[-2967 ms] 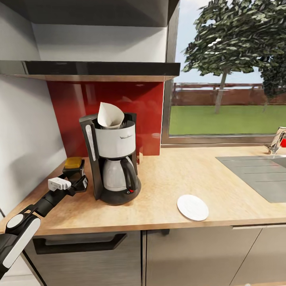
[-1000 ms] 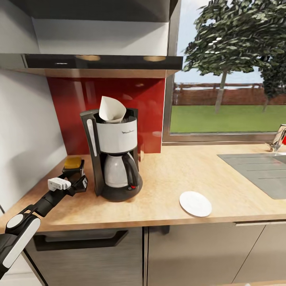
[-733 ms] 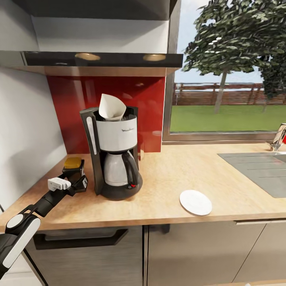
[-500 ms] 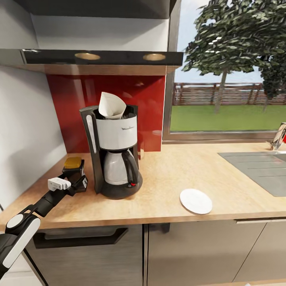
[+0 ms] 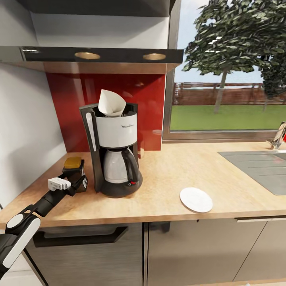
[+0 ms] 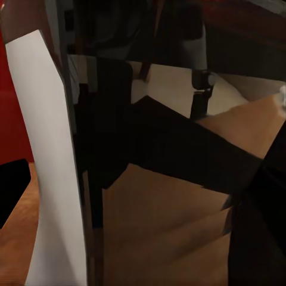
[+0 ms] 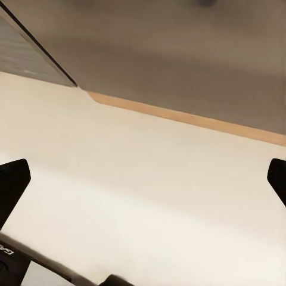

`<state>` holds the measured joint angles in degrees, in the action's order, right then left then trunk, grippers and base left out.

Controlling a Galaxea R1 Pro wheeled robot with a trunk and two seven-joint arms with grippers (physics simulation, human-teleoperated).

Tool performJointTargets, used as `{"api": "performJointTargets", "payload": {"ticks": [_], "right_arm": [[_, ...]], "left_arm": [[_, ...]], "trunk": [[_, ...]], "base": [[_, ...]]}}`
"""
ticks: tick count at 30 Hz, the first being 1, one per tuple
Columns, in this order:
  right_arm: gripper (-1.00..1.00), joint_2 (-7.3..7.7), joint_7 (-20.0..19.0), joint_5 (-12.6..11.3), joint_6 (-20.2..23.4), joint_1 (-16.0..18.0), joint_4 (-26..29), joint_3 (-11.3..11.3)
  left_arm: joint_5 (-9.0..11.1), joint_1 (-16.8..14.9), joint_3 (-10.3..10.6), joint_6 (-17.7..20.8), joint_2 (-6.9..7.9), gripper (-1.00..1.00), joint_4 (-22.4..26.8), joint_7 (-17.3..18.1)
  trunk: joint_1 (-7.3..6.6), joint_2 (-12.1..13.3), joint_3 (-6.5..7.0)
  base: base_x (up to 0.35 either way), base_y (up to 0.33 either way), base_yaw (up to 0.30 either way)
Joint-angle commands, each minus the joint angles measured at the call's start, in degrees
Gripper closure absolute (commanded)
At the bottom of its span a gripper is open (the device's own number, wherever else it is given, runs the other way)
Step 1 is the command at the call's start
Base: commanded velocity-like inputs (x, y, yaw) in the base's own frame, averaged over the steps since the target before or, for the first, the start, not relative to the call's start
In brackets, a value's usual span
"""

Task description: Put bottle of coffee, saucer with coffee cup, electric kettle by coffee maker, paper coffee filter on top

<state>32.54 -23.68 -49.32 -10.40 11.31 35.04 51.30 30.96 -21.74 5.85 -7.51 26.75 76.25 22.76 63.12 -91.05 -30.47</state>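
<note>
The coffee maker (image 5: 115, 153) stands on the kitchen countertop (image 5: 174, 171) in front of a red backsplash, with the paper coffee filter (image 5: 111, 104) sitting as a white cone in its top. Just left of it is the bottle of coffee (image 5: 74, 169), dark with a gold cap, down at counter level. My left gripper (image 5: 78, 183) is shut on its lower part, and the left wrist view shows its white label (image 6: 47, 167) very close. The saucer (image 5: 196, 200) lies bare near the counter's front edge. My right gripper (image 7: 143, 182) is open over pale floor.
The kitchen shelf (image 5: 99, 55) with round lights hangs above the coffee maker. A grey sink drainer (image 5: 258, 167) and a tap (image 5: 280, 137) are at the right. A window fills the back right. Cabinet fronts with a black handle (image 5: 79, 238) lie below the counter.
The camera has shifted, so more of the shelf's underside lights shows. My left gripper stays shut on the bottle beside the coffee maker. The saucer has not moved.
</note>
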Motion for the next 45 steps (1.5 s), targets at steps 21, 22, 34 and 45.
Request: {"api": "performJointTargets", "payload": {"ticks": [21, 22, 34, 45], "right_arm": [[-1.00, 0.07, -0.1, -0.6, -0.3, 0.1, -0.1, 0.5], [-1.00, 0.07, -0.1, -0.6, -0.3, 0.1, -0.1, 0.5], [-1.00, 0.07, -0.1, -0.6, -0.3, 0.1, -0.1, 0.5], [-1.00, 0.07, -0.1, -0.6, -0.3, 0.1, -0.1, 0.5]], "left_arm": [[0.5, -0.1, 0.1, -0.1, 0.06, 1.00, 0.0, 0.1], [0.5, -0.1, 0.1, -0.1, 0.06, 1.00, 0.0, 0.1], [0.5, -0.1, 0.1, -0.1, 0.06, 1.00, 0.0, 0.1], [0.5, -0.1, 0.1, -0.1, 0.06, 1.00, 0.0, 0.1]], "trunk": [[1.54, -2.9, -1.32], [1.54, -2.9, -1.32], [2.86, -5.3, -2.40], [3.74, -6.9, -3.11]], "base": [[0.000, 0.000, 0.000], [0.000, 0.000, 0.000], [0.000, 0.000, 0.000], [0.000, 0.000, 0.000]]}}
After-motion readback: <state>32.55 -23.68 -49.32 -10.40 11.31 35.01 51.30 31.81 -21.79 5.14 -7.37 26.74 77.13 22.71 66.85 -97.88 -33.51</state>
